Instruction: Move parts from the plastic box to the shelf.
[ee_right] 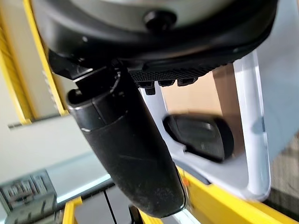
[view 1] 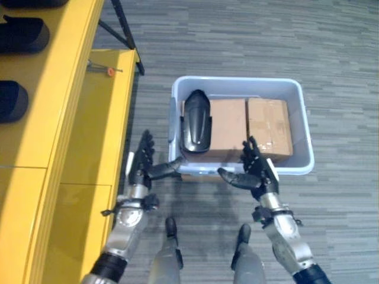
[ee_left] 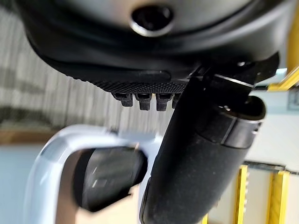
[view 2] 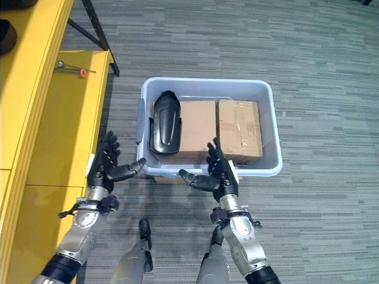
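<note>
the black part (view 1: pixel 196 121) is lying in the plastic box (view 1: pixel 301 112), at its left end, resting partly on the left of two cardboard boxes (view 1: pixel 224 127) that are sitting side by side inside. the box is standing on a brown support just beside the yellow shelf (view 1: pixel 89 118). the left hand (view 1: pixel 142 163) is hovering at the box's near left corner, fingers straight and released, thumb reaching toward the rim. the right hand (view 1: pixel 254 171) is hovering at the near wall, fingers spread and relaxed, grasping nothing. more dark parts (view 1: pixel 15 65) are sitting on the shelf's upper level.
</note>
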Controlling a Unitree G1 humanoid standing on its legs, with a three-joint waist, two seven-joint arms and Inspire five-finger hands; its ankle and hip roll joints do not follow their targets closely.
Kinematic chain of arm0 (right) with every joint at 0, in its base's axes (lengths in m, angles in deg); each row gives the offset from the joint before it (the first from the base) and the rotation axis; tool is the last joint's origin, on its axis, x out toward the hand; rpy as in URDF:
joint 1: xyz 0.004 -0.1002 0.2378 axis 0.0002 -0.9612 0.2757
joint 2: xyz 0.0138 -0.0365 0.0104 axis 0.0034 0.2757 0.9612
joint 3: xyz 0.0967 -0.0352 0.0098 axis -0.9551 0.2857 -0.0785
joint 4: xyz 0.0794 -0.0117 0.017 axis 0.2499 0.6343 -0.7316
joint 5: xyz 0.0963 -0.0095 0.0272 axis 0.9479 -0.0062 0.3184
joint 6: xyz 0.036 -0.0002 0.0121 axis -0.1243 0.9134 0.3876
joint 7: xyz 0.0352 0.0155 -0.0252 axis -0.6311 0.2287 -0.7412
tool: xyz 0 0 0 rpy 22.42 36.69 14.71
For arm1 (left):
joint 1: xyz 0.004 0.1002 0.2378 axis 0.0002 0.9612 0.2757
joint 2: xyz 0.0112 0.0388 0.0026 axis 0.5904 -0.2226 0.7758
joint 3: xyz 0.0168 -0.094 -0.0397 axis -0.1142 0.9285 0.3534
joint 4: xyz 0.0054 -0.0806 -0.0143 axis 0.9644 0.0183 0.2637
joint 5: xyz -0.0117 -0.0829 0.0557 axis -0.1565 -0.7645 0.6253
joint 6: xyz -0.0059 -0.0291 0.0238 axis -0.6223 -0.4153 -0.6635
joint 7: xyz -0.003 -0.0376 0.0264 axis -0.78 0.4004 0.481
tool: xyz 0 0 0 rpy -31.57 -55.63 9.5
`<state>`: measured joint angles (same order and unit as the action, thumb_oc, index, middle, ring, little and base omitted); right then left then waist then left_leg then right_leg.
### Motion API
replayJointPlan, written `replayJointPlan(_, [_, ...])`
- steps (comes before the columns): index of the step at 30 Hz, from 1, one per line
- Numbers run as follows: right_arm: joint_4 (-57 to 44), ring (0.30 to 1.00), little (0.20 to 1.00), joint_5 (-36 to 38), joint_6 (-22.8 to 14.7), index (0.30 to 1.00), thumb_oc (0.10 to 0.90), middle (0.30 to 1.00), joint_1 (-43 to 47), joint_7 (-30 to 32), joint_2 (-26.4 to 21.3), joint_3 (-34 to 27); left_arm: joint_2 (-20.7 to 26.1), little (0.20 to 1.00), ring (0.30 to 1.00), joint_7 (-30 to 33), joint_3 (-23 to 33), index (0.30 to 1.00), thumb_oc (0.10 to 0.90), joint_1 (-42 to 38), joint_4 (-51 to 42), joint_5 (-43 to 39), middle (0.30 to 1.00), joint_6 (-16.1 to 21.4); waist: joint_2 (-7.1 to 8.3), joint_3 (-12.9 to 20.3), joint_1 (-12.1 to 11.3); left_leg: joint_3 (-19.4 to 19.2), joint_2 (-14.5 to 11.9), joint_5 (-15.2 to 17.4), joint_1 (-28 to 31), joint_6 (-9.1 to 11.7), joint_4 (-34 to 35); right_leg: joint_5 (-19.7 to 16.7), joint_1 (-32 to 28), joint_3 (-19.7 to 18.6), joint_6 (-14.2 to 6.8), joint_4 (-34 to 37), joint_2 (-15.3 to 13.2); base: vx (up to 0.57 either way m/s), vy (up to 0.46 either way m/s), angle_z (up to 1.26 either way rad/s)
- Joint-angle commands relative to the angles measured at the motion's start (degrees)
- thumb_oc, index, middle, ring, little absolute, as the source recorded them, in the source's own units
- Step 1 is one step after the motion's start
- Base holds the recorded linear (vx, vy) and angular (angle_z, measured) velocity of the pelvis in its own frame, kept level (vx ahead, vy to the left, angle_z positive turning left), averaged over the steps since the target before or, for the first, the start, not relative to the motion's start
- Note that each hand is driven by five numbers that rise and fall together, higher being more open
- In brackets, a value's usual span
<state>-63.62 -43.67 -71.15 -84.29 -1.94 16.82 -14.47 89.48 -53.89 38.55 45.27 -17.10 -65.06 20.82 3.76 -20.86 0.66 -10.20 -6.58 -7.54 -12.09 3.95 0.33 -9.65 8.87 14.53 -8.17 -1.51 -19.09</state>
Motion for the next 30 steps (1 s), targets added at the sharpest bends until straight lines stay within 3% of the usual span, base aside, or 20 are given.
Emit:
replayJointPlan(1, [-6.45,1.000,1.000,-2.52,-5.00,1.000,0.900,1.000,4.43,0.07,-2.71,-4.97,-2.02,1.000,1.000,0.22,0.24,1.000,0.900,-1.45,-5.65,2.68,1.000,5.49,0.54,1.72,1.13,-2.27,-5.23,0.56,0.01,1.24,-3.20,2.19,-2.32,-1.45,-3.25,-3.05,1.07,0.04,0.042,-0.17])
replayJointPlan(20, [-6.94,1.000,1.000,-9.14,-5.29,1.000,0.900,1.000,8.75,3.38,-5.75,-6.99,-1.95,1.000,1.000,1.23,0.96,1.000,0.900,-2.05,-6.86,3.71,1.000,5.27,0.99,-0.95,0.99,-2.27,-5.62,-0.59,-2.09,1.85,-1.11,0.07,0.41,0.91,-3.98,-1.65,1.03,0.02,-0.009,-0.04])
replayJointPlan(23, [-6.32,1.000,1.000,-15.00,-4.86,1.000,0.900,1.000,10.58,5.33,-8.25,-7.42,-1.62,1.000,1.000,1.34,1.00,1.000,0.900,-2.80,-7.51,4.11,1.000,5.34,1.16,-1.35,0.73,-1.99,-5.70,-0.71,-2.46,1.92,-0.87,-0.06,0.72,1.19,-4.13,-1.43,1.10,0.01,-0.018,0.04])
replayJointPlan(25, [-4.05,1.000,1.000,-21.77,-4.22,1.000,0.900,1.000,13.98,7.80,-12.52,-8.39,-1.03,1.000,1.000,0.93,0.75,1.000,0.900,-3.07,-8.15,4.38,1.000,5.52,1.41,-2.07,0.21,-1.53,-5.78,-0.74,-3.01,2.23,-0.81,0.11,0.74,1.74,-4.31,-1.57,1.12,0.01,-0.054,0.04])
replayJointPlan(30, [-1.32,1.000,1.000,-27.75,-2.91,1.000,0.900,1.000,17.84,9.99,-17.56,-8.60,-0.57,1.000,1.000,-0.24,0.58,1.000,0.900,-2.83,-9.01,3.72,1.000,5.68,1.30,-2.81,-0.59,-0.54,-5.56,-1.18,-3.92,2.38,-0.41,0.32,0.90,2.58,-4.30,-1.47,1.02,0.00,-0.025,0.11])
